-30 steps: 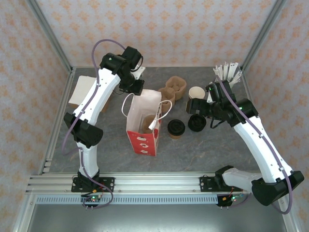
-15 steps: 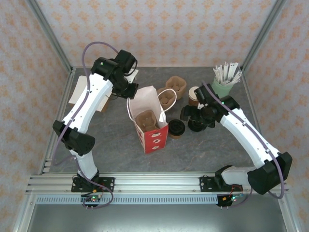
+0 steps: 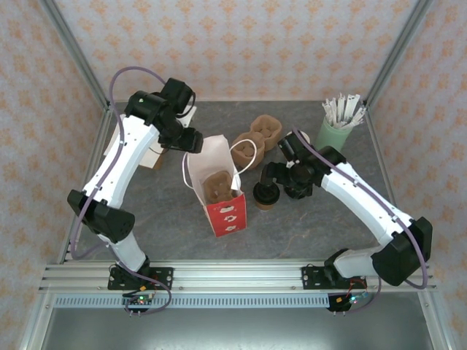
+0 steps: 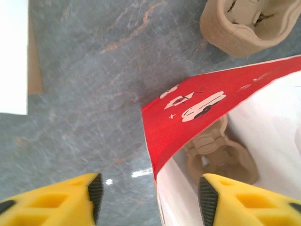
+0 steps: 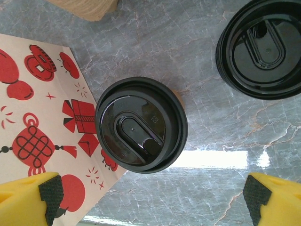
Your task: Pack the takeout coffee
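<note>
1. Right wrist view: the right claw point(image 5: 153, 195) hung directly over the small brown kraft paper takeout coffee cup point(image 5: 141, 125) with its round black plastic lid. The jaws were wide apart, one pad on either side, neither touching.
2. The cup stood upright on the grey marbled counter point(image 5: 202, 117), just beside the printed side of the red-and-white paper bag point(image 5: 42, 117). A second round black lid point(image 5: 263, 52) lay near on its other side.
3. The left claw point(image 4: 151, 193) was at the bag's mouth, jaws apart and straddling the rim without pinching it. A brown moulded-pulp carrier point(image 4: 221, 157) sat inside the bag.
4. Judged step: approach to grasp. The coffee was not yet packed.
5. The next move likely called for descending, closing on the paper wall below the lid, lifting level over the rim and setting the cup into a carrier well.
6. Appearance: the lid was glossy and looked fully seated, with an oval sip recess. Only a sliver of kraft wall showed beneath it.
</note>
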`<control>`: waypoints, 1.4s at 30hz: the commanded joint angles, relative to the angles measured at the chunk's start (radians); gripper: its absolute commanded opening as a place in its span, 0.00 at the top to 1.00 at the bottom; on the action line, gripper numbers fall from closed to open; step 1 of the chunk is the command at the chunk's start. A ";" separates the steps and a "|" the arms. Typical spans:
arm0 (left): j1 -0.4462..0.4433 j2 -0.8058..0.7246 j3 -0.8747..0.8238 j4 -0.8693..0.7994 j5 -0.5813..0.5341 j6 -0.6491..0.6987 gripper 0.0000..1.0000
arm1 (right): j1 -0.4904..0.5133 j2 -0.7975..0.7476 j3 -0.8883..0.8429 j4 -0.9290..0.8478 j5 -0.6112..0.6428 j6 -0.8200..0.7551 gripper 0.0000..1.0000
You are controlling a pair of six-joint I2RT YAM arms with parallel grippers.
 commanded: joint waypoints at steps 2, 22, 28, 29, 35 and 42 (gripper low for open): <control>0.018 -0.069 0.051 0.017 -0.031 -0.007 0.20 | 0.031 0.045 0.013 0.008 0.062 0.053 0.01; 0.074 -0.507 -0.422 0.276 -0.165 -0.093 0.00 | 0.088 0.286 0.138 -0.039 0.119 0.081 0.01; 0.074 -0.511 -0.428 0.284 -0.156 -0.100 0.00 | 0.088 0.308 0.112 -0.016 0.095 0.079 0.01; 0.074 -0.511 -0.427 0.285 -0.154 -0.101 0.00 | 0.088 0.313 0.114 -0.015 0.088 0.074 0.01; 0.074 -0.506 -0.427 0.279 -0.152 -0.103 0.00 | 0.088 0.336 0.107 -0.011 0.075 0.062 0.01; 0.074 -0.501 -0.424 0.279 -0.148 -0.104 0.00 | 0.088 0.358 0.107 0.012 0.063 0.060 0.01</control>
